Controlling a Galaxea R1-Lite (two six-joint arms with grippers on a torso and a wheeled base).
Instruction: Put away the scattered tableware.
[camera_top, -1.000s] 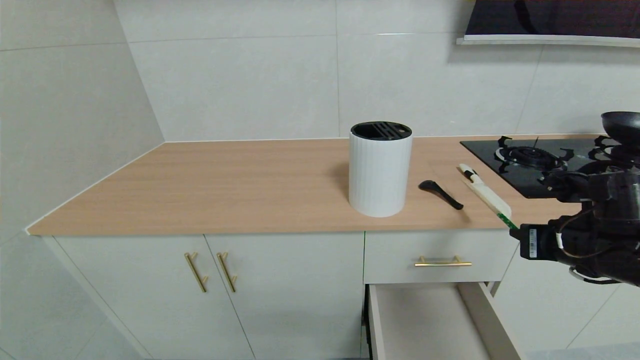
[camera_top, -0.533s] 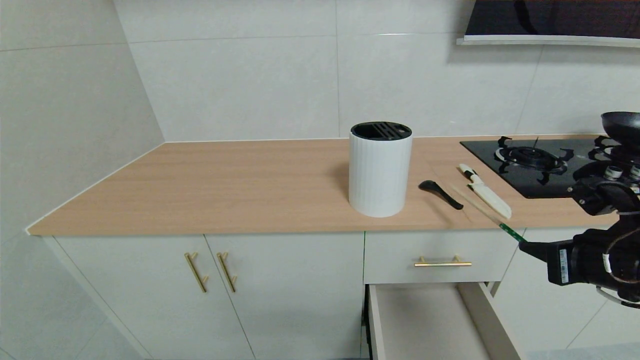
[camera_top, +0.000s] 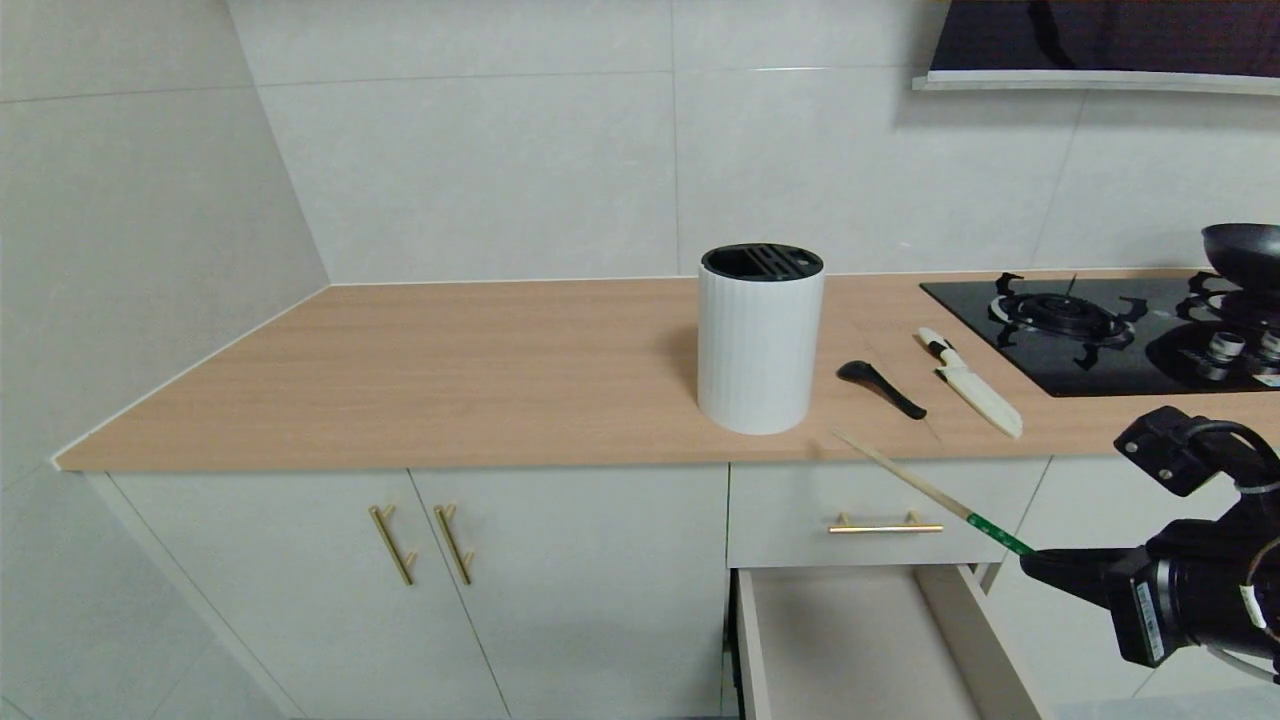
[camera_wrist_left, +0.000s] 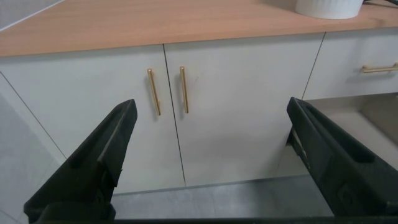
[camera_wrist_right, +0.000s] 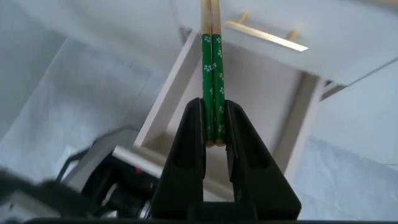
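Right hand (camera_top: 1032, 558) grips two chopsticks (camera_top: 915, 483).

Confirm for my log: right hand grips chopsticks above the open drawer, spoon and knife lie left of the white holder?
No: the head view shows the spoon and knife lying right of the white holder. The right hand does grip chopsticks above the open drawer.

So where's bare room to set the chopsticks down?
The countertop left of the white holder is bare, as is the open drawer. Crowded between holder and stove: black spoon and knife.
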